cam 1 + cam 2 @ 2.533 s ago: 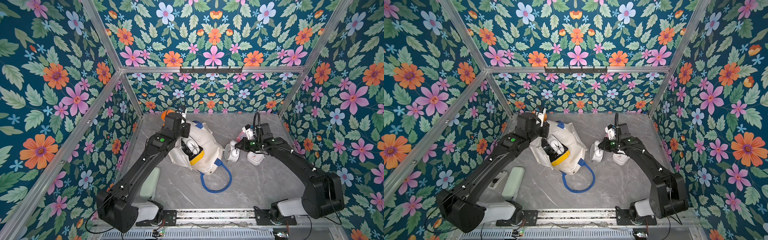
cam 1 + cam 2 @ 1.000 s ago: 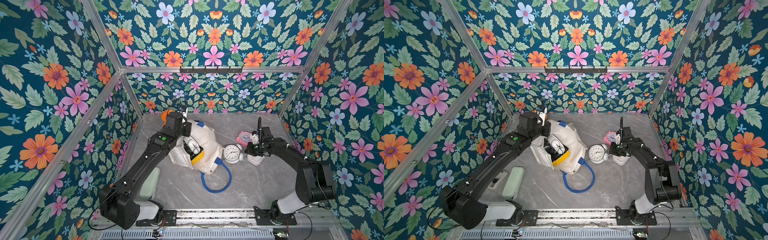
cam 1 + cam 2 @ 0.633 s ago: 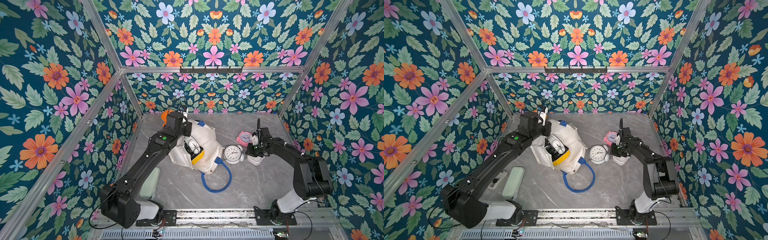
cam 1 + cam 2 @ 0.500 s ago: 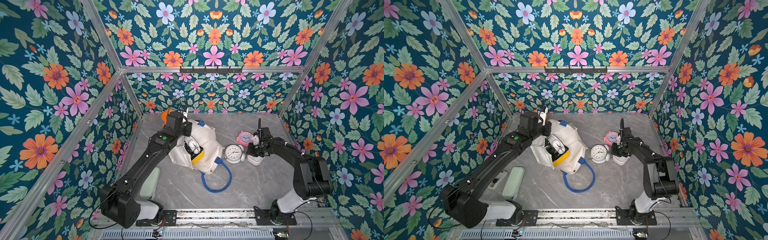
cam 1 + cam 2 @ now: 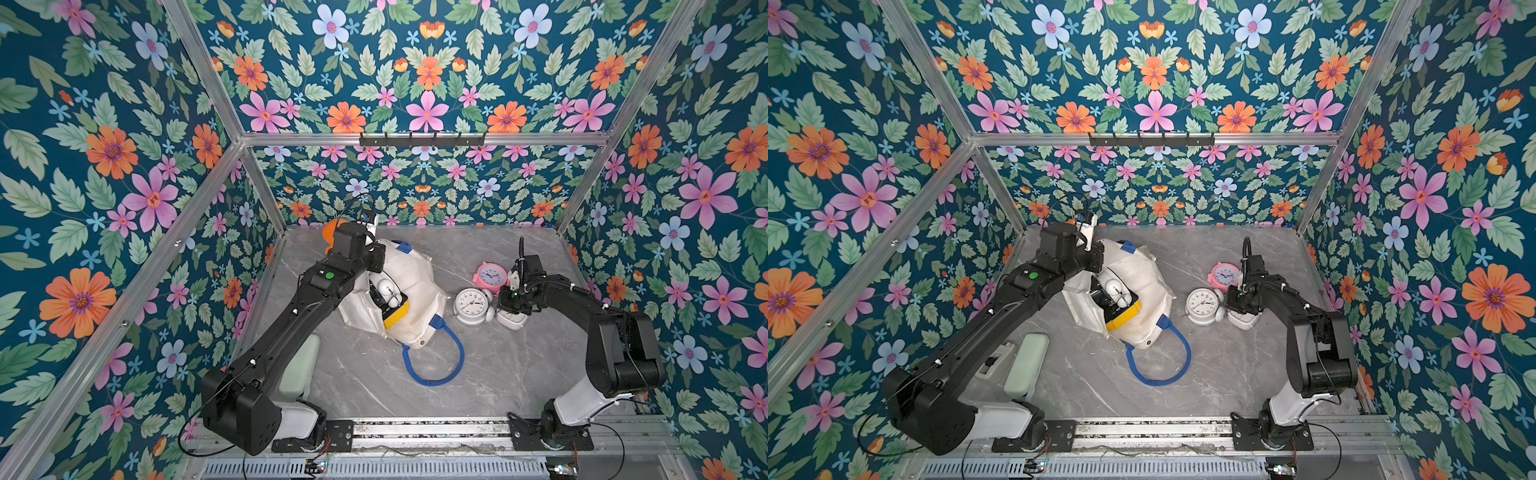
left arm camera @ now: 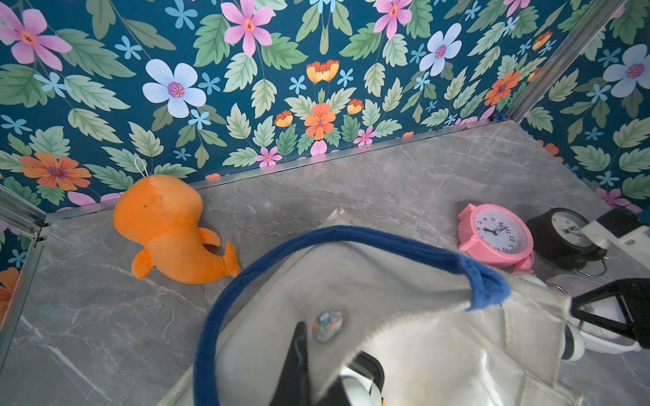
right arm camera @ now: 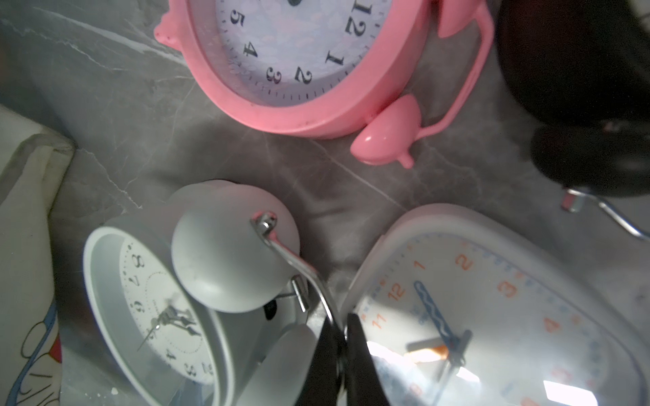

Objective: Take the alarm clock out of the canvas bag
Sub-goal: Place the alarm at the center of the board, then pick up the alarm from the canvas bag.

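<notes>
left pincer (image 6: 316, 369): clamped tight on the rim fabric of the canvas bag (image 5: 411, 278).
right pincer (image 7: 343, 351): pinched closed on the wire handle of the white alarm clock (image 5: 471, 305).
alarm clock: outside the bag, on the table (image 5: 478, 374) just beside the bag at its 3 o'clock, dial showing upward.
canvas bag: mid-table, with one blue loop handle (image 5: 434, 359) lying at its 6 o'clock.
neighbours: pink clock (image 5: 491, 277) at the alarm clock's 1 o'clock; square white clock (image 7: 492, 309) at its 3 o'clock; orange plush (image 6: 169, 228) at the bag's 11 o'clock.
</notes>
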`<action>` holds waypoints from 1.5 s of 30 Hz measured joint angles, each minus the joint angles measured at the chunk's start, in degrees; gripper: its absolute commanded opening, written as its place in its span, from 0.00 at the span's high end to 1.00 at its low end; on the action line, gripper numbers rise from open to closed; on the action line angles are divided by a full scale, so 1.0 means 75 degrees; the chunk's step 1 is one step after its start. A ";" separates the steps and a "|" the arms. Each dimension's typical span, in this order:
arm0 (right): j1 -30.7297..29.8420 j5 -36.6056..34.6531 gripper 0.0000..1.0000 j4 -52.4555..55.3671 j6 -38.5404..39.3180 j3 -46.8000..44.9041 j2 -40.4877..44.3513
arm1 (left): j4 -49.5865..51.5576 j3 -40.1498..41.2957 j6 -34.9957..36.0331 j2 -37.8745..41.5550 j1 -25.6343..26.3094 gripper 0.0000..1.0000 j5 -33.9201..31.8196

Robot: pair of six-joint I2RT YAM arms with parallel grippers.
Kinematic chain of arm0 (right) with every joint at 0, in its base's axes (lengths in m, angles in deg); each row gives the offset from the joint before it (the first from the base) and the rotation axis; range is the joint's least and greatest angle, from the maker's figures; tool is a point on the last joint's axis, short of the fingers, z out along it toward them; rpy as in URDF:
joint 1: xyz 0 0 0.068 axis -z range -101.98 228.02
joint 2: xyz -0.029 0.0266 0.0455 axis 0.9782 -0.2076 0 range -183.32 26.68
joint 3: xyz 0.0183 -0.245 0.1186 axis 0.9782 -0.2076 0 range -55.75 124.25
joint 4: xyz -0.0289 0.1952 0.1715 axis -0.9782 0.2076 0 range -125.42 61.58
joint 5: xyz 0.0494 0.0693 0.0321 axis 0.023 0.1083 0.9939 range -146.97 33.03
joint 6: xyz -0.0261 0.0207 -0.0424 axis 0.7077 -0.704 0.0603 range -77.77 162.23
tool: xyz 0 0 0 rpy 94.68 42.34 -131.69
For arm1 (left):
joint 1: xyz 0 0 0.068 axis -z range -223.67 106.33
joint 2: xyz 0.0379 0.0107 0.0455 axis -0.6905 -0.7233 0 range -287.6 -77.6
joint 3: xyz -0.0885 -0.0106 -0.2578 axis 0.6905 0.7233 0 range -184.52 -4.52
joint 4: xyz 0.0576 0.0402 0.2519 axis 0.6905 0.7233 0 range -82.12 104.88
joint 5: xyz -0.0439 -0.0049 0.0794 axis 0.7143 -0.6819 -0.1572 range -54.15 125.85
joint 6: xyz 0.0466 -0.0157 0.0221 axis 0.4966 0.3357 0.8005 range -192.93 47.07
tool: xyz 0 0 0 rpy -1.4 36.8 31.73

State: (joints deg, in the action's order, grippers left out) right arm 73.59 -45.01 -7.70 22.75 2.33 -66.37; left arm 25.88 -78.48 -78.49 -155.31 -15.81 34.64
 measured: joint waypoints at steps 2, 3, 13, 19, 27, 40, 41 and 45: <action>0.0006 -0.0020 0.77 0.0052 -0.0009 0.0035 0.0000 | 0.0000 -0.0003 0.0000 0.0000 0.0000 1.00 0.0009; 0.0009 -0.0020 0.75 0.0073 -0.0003 0.0064 0.0003 | 0.0000 -0.0003 0.0000 0.0000 0.0000 1.00 0.0015; 0.0012 0.0187 0.58 0.0405 0.0029 0.0268 0.0947 | 0.0000 -0.0047 -0.0070 0.0017 0.0000 1.00 0.0329; -0.0032 0.0609 0.57 0.0525 0.0058 0.0592 0.2136 | 0.0003 -0.0166 -0.0184 -0.0082 0.0000 1.00 0.0478; -0.0898 0.1148 0.57 0.0475 0.0052 0.1116 0.3343 | -0.0017 -0.0245 -0.0274 -0.0201 0.0000 1.00 0.0685; -0.4022 0.1035 0.60 -0.0691 0.0259 0.1632 0.3185 | -0.0224 -0.0289 -0.0455 -0.0350 0.0000 1.00 0.0953; -0.4208 0.0988 0.60 -0.0807 0.0297 0.1626 0.3112 | -0.0221 -0.0289 -0.0458 -0.0350 0.0000 1.00 0.0973; -0.4724 0.0965 0.62 -0.1174 0.0402 0.1620 0.2754 | -0.0227 -0.0286 -0.0460 -0.0350 0.0000 1.00 0.1003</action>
State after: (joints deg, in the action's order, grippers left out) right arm 38.16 -37.77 -16.51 25.76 14.48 -45.72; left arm 24.17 -80.62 -81.95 -157.94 -15.81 42.16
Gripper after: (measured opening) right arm 0.391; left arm 0.059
